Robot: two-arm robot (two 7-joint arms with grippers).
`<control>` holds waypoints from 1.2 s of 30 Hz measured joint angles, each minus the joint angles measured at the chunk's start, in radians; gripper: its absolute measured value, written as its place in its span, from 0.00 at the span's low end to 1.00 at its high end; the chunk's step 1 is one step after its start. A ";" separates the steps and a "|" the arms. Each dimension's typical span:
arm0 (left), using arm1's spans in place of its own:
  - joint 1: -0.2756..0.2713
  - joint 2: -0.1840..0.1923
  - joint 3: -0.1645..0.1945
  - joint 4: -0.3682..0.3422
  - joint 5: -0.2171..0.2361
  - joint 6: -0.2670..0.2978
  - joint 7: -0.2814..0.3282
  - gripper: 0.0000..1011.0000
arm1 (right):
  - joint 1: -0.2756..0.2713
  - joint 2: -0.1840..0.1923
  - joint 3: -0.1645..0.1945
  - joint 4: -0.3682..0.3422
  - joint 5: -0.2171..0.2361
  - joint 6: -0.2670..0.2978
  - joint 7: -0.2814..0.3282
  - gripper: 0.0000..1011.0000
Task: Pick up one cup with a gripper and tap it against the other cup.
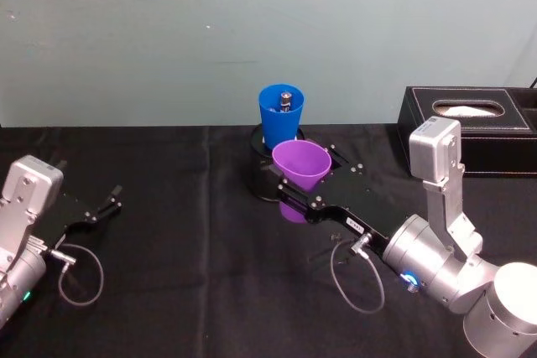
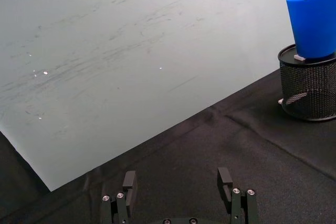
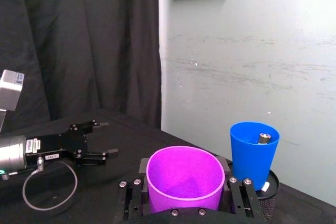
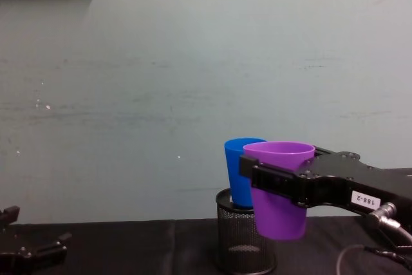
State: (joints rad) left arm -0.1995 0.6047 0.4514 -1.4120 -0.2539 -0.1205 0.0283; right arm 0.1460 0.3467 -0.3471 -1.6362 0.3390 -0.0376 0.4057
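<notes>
Right gripper (image 1: 294,199) clamps the lifted purple cup (image 1: 300,165); blue cup (image 1: 280,115) just beyond it, seemingly apart, so the tap looks undone. Left gripper (image 1: 105,207) idles open.

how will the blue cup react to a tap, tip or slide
The blue cup looks like thin, smooth plastic, so probably light. It stands atop the mesh holder, narrow end down, so a firm tap from the purple cup in the right gripper might rock or tip it.
</notes>
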 joint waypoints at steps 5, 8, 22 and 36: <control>0.000 0.000 0.000 0.000 0.000 0.000 0.000 0.99 | 0.000 0.000 0.000 0.000 0.000 0.000 0.000 0.73; 0.000 0.000 0.000 0.000 0.000 0.000 0.000 0.99 | 0.000 0.000 0.000 0.000 0.000 0.000 0.000 0.73; 0.000 0.000 0.000 0.000 0.000 0.000 0.000 0.99 | 0.078 -0.030 -0.033 0.096 -0.002 0.013 -0.001 0.73; 0.000 0.000 0.000 0.000 0.000 0.000 0.000 0.99 | 0.195 -0.085 -0.043 0.244 -0.006 -0.009 -0.001 0.73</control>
State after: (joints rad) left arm -0.1995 0.6046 0.4514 -1.4120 -0.2539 -0.1206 0.0283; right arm 0.3408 0.2619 -0.3902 -1.3920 0.3334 -0.0470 0.4043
